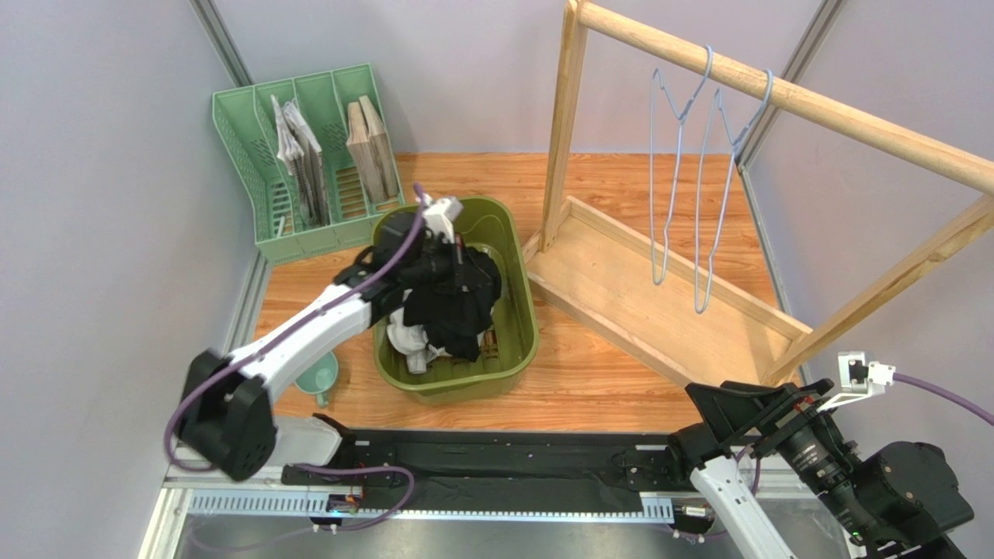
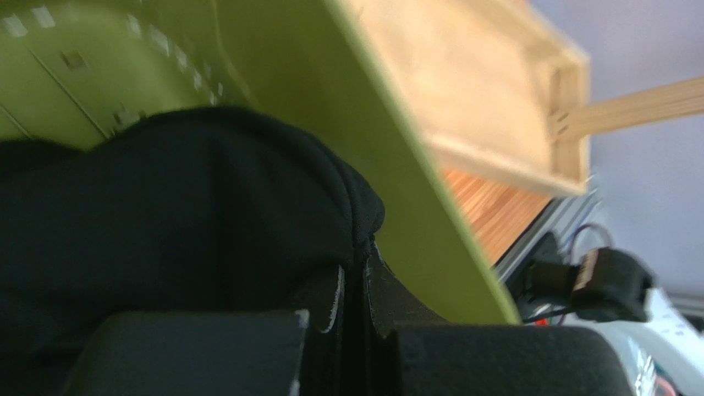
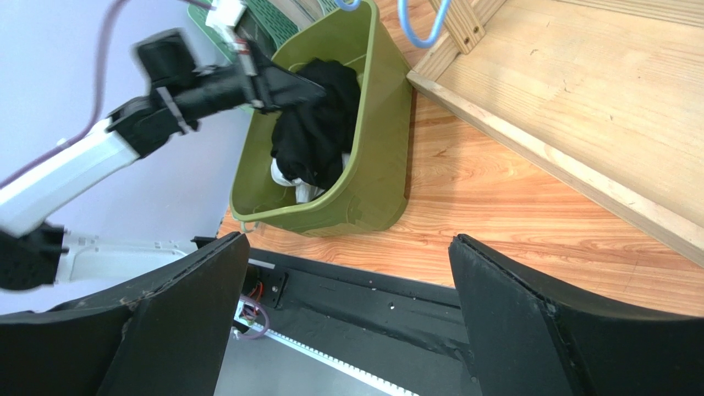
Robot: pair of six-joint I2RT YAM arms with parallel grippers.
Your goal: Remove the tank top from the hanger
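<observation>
Table [image 1: 607, 361]: wooden top – both arms mounted at its near edge.
Clothes rack [image 1: 653, 291]: pale wood, its base board on the right half of the table and its top rail running overhead.
File organizer [image 1: 251, 151]: mint green, far left corner, with papers standing in its slots.
Bin [image 1: 524, 315]: olive green plastic, between the organizer and the rack base, just beside the base's left corner.
Black tank top [image 1: 461, 297]: bunched inside the bin, heaped below the rim and well apart from the rack rail; a bit of white cloth [image 1: 408, 338] shows beneath it.
Hangers [image 1: 664, 233]: two bare light-blue wire ones, hooked on the rail and hanging side by side.
Left gripper [image 2: 351, 355]: reached into the bin, fingers pressed together on a fold of the tank top – a seam edge shows between the pads.
Right gripper [image 3: 347, 330]: fingers spread wide with nothing between them, low at the table's near right edge.
Cup [image 1: 317, 375]: teal, on the table by the bin's near left corner.
</observation>
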